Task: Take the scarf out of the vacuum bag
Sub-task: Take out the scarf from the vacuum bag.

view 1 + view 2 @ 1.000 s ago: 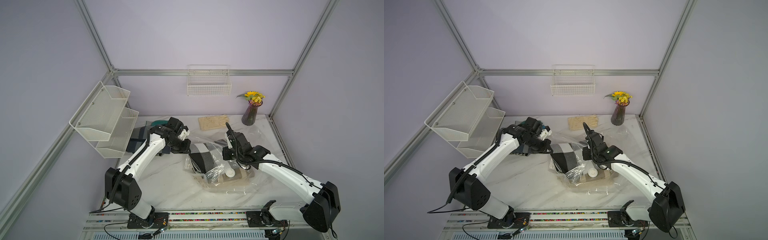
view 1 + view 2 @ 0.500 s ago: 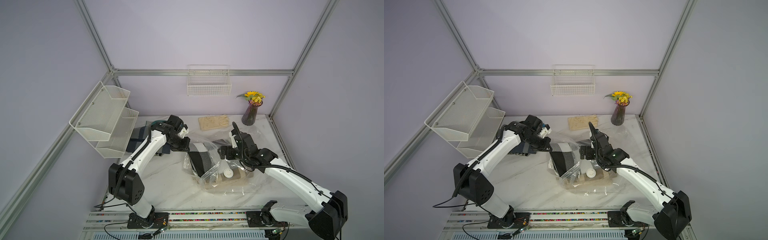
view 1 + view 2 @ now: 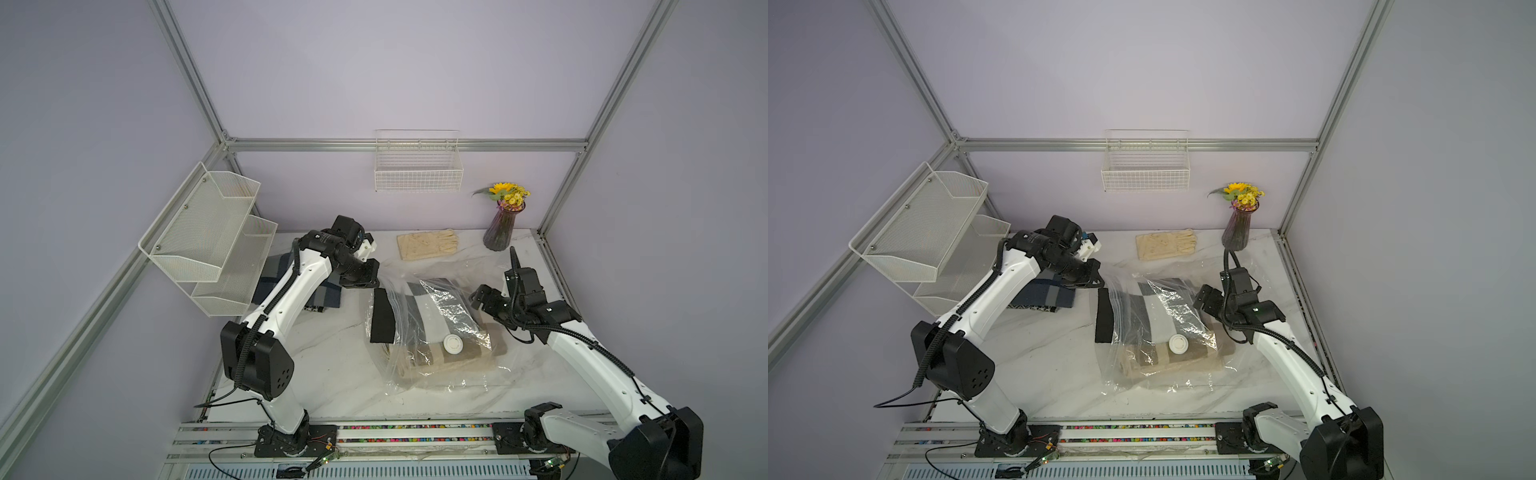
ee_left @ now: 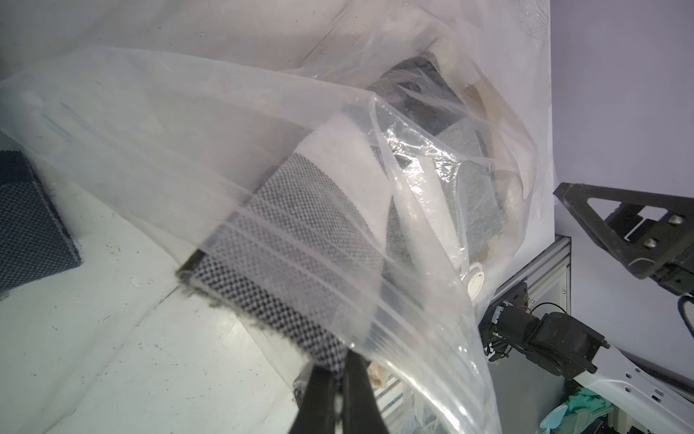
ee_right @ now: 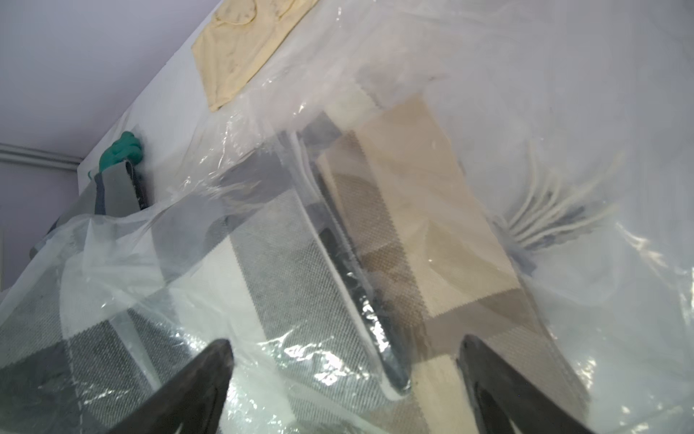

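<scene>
Noting R gripper (image 3: 478, 300) just released vacuum bag (image 3: 453, 309), jaws spread; L gripper (image 4: 338, 370) pinching scarf (image 3: 382, 316) corner, frame centre; bag unanchored for pull.

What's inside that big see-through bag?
The vacuum bag holds a grey-and-white scarf, one end sticking out, and a beige scarf. Anything beneath them is covered.

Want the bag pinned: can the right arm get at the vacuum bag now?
Likely yes: the right tool hangs open right over the vacuum bag, nothing between them. The left tool, shut on the scarf, is off at the opposite side.
</scene>
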Motion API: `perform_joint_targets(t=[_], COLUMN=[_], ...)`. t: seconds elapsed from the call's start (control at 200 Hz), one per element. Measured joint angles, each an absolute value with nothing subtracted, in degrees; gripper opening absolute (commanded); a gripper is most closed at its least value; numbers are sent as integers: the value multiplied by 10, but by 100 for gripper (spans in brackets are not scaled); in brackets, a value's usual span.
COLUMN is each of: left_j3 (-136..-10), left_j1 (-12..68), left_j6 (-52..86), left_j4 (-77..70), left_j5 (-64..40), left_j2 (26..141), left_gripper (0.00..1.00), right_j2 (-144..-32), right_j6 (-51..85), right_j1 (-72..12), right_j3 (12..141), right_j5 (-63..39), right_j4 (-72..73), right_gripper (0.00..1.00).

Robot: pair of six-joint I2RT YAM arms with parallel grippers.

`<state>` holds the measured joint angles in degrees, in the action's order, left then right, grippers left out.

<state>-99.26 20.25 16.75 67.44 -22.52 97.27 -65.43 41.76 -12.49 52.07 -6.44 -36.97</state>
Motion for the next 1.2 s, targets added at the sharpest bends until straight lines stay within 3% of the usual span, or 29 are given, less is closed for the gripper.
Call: perform_joint_targets(t=[0.175, 0.56, 1.2], left_j3=[-1001, -999, -987], left_j1=[203, 192, 136], left_j6=[153, 125, 109], left_j4=[701, 740, 782], left_j5=[-222, -202, -112], left_j2=[973, 971, 968], left_gripper=[0, 0, 0], right_j2=[-689, -743, -820], right_j6=[460, 505, 589], right_j1=[-83, -79, -55], right_j3=[497, 468, 475], right_j5=[-135, -248, -250], right_j4=[-363, -304, -277], right_gripper=[97, 97, 97])
